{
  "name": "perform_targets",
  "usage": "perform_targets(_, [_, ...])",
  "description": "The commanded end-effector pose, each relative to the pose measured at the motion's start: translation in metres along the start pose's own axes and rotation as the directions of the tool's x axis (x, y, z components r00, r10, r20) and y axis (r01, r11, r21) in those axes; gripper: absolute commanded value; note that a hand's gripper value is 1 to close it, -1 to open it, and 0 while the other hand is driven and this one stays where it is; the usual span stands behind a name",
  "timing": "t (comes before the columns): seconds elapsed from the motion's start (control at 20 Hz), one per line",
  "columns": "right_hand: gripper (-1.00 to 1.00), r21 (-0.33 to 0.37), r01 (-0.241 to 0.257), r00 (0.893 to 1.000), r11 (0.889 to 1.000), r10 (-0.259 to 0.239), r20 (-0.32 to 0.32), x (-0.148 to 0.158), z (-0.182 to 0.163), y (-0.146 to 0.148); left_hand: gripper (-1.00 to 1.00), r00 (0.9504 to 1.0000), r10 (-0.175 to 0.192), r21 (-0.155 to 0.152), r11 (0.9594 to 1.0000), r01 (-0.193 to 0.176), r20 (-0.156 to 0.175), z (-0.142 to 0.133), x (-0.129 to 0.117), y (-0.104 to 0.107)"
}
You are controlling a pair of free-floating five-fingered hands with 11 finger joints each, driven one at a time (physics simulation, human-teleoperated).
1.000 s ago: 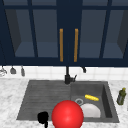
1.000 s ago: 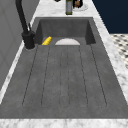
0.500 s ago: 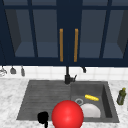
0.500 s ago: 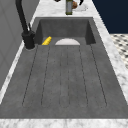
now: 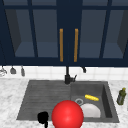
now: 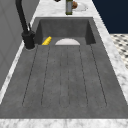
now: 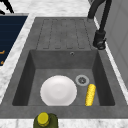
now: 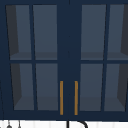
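I see the left hand [image 5: 43, 117] at 7 o'clock of the sink [image 5: 25, 100], just beside a red ball [image 5: 67, 114]; I cannot tell its finger state. The ball (smooth, round) looks slippery and rigid: cup it from opposite sides. A plate [image 7: 58, 90] and corn cob [image 7: 90, 94] lie in the basin.
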Motion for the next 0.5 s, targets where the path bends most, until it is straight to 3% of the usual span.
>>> perform_targets(0.0, [-1.00, -0.008, 0.018, 1.000, 1.000, -0.018, -0.006, 0.006, 0.012, -0.008, 0.00, 1.0000, 0.000, 0.000, 1.0000, 0.000, 0.000, 0.000, 0.000, 0.000])
perform_targets(0.25, [-1.00, -0.129, -0.059, 0.998, 0.990, 0.054, -0.037, 0.025, 0.034, -0.017, 0.00, 1.0000, 0.000, 0.000, 1.0000, 0.000, 0.000, 0.000, 0.000, 0.000])
perform_targets(0.45, [-1.00, -0.170, -0.047, 0.996, 0.984, 0.034, -0.081, 0.026, 0.056, -0.038, 0.00, 1.0000, 0.000, 0.000, 1.0000, 0.000, 0.000, 0.000, 0.000, 0.000])
